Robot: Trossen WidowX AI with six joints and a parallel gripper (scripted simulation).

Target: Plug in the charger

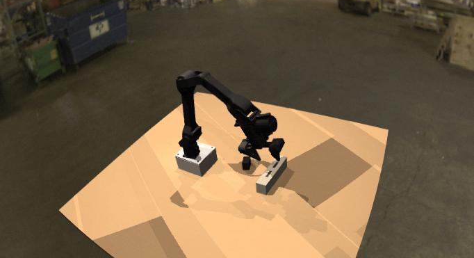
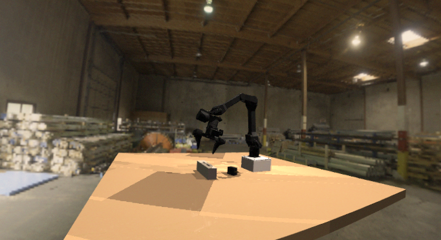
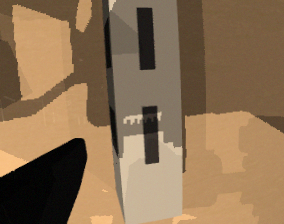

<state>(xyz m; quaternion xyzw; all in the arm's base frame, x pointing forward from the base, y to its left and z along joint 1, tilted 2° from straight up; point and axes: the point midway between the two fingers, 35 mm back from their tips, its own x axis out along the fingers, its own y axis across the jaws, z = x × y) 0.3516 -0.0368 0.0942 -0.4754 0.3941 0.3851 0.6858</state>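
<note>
The charger (image 1: 246, 163) (image 2: 232, 170) is a small black block on the table, between the arm's base and the power strip; it is not in the wrist view. Its prongs cannot be made out. The power strip (image 1: 263, 181) (image 2: 207, 171) (image 3: 153, 192) is a long pale grey bar with two dark outlet slots along its top. In the wrist view one slot (image 3: 146, 39) is at the top and the other (image 3: 151, 145) is nearer the middle. My gripper (image 1: 269, 160) (image 2: 206, 151) (image 3: 189, 148) is wide open and empty, pointing down above the table near the strip.
The arm's white and grey base box (image 1: 189, 167) (image 2: 256, 163) stands on the tan table (image 1: 121, 186) (image 2: 275, 198), on the charger's far side from the strip. Dark shadow patches lie across the table. Its edges drop off to the warehouse floor.
</note>
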